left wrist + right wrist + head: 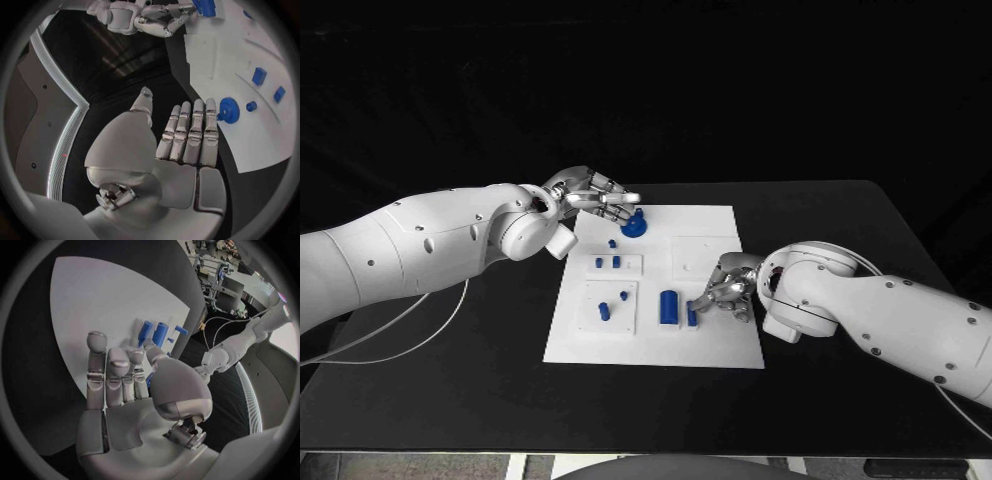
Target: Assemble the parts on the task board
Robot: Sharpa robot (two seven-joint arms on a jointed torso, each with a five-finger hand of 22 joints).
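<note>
At twelve o'clock on task board (pixel 718 345), left hand (pixel 593 195), fingers together, empty, beside blue gear (pixel 635 225); right hand (pixel 730 285) grip apparently empty, unclear. Risk: knocking gear.

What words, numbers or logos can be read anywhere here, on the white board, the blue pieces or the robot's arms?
None can be read.
Task board: plain white, no print visible.
Blue parts, such as the gear: no markings visible.
Left hand and right hand: bare silver metal, no label visible.
White arm shells: dark round spots, not lettering.
Room clutter at the rim of the right wrist view: too small and blurred to read.
</note>
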